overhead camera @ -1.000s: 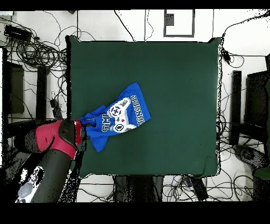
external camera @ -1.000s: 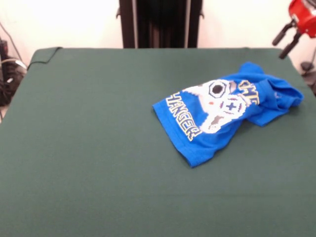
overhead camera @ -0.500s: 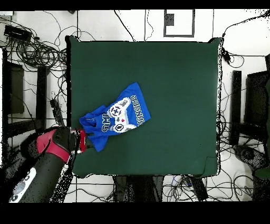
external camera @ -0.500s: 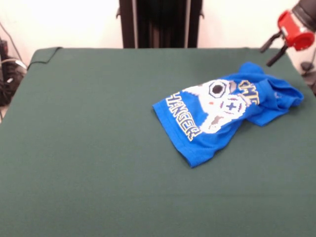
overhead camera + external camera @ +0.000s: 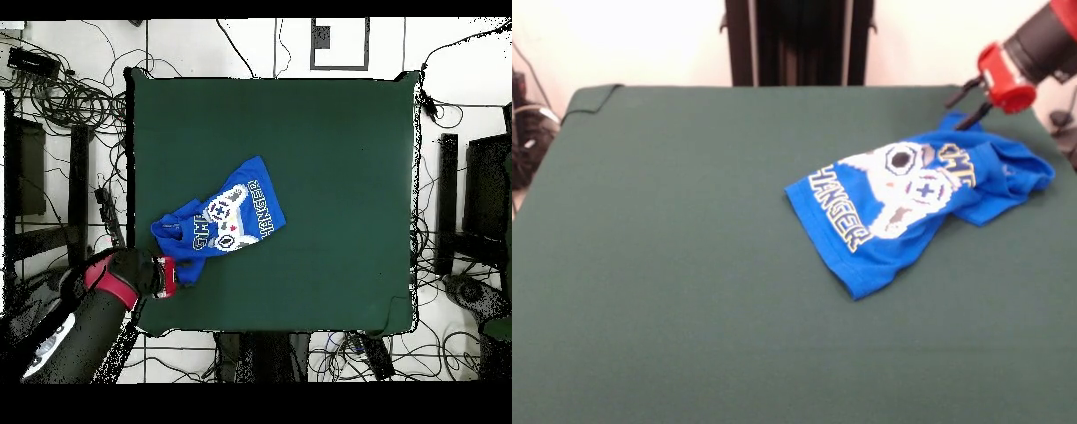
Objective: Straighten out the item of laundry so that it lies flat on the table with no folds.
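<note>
The blue shirt (image 5: 914, 201) lies rumpled and folded on the green surface (image 5: 689, 265), toward one side edge. The hand (image 5: 967, 104) hovers just over its bunched end, fingers apart, gripping nothing.

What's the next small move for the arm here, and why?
Probably lower the gripper onto the bunched end of the T-shirt just beneath it. That end lies crumpled near the table edge, and the open fingers hang above the cloth, holding nothing.

Black arm (image 5: 1044, 34), red collar, thin black claw (image 5: 965, 104)
</note>
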